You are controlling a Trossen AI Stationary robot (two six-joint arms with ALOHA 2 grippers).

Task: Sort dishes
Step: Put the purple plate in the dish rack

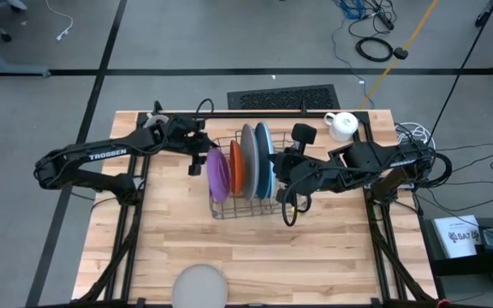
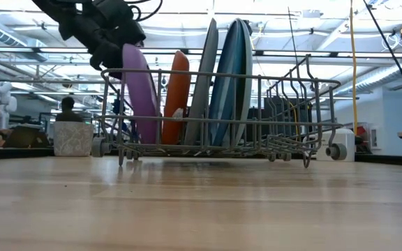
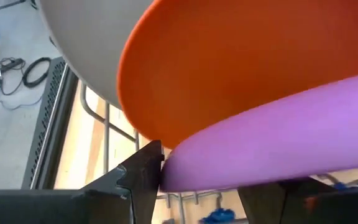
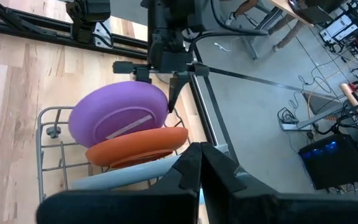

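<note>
Left pincer [image 1: 205, 159] part open at smooth round purple plastic plate [image 1: 219, 174], upright in wire rack [image 1: 229, 209]; right pincer [image 1: 285, 174] closed, empty, beside rack.

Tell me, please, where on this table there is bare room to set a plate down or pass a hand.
Free wood lies between the wire rack and the whitish plate at the near edge, and along the table's left side. Crowded: the rack with its purple plate at the left claw, and the white mug corner.
</note>
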